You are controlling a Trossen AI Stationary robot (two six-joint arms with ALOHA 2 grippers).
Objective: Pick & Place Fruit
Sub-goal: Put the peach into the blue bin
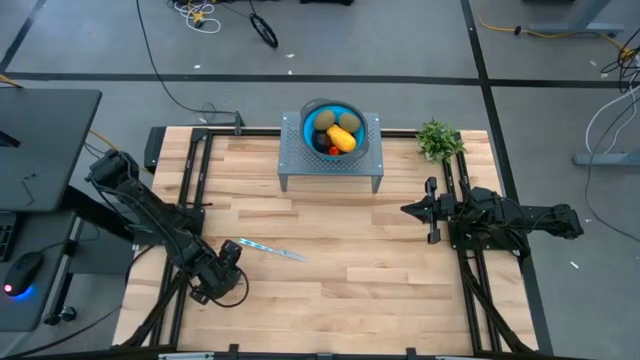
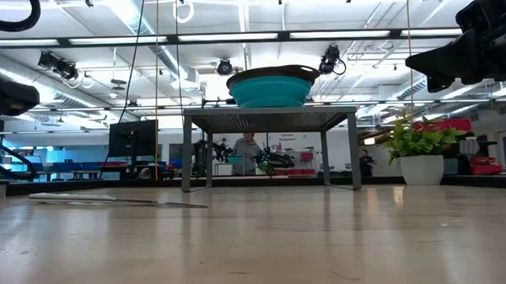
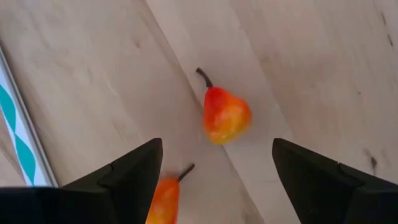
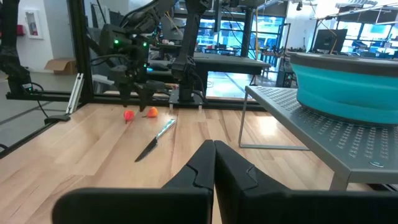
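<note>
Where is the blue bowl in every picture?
High view: the blue bowl sits on the grey rack at the table's far middle, fruit inside.
Low view: the bowl is top centre, on the rack.
Left wrist view: not in it.
Right wrist view: the bowl is at the right edge, on the rack.
Shared landmark: the knife-like stick, also in the right wrist view.
</note>
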